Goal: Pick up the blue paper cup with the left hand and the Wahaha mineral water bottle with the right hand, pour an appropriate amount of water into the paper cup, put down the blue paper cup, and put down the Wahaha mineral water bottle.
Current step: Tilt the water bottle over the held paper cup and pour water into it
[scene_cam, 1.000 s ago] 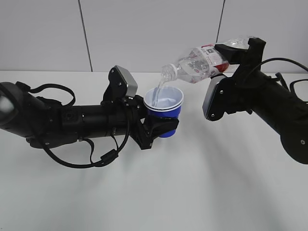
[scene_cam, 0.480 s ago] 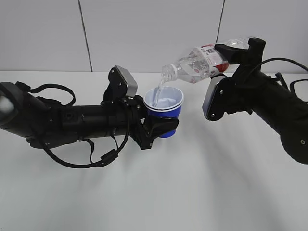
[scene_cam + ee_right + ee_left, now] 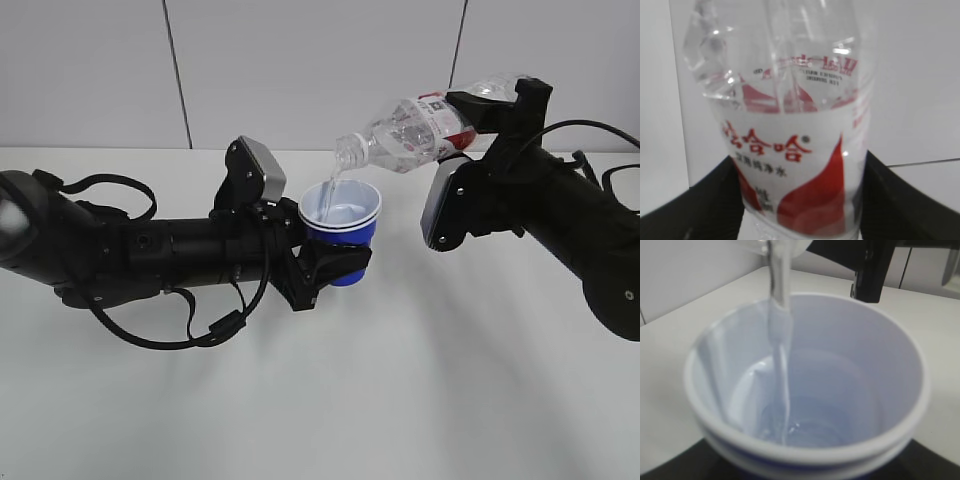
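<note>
My left gripper [image 3: 338,263] is shut on the blue paper cup [image 3: 342,228] and holds it upright above the table. The right gripper [image 3: 478,112] is shut on the Wahaha mineral water bottle [image 3: 412,132], tilted with its open neck down-left over the cup's rim. A thin stream of water [image 3: 328,192] runs from the neck into the cup. In the left wrist view the stream [image 3: 781,340] lands in a shallow pool at the white bottom of the cup [image 3: 805,390]. In the right wrist view the red-and-white label of the bottle [image 3: 790,160] sits between the black fingers [image 3: 890,195].
The white table [image 3: 400,400] spreads under both arms, with a grey panelled wall [image 3: 300,60] behind it. Black cables [image 3: 160,320] hang from the left arm. The grey camera block [image 3: 440,205] of the right wrist hangs to the right of the cup.
</note>
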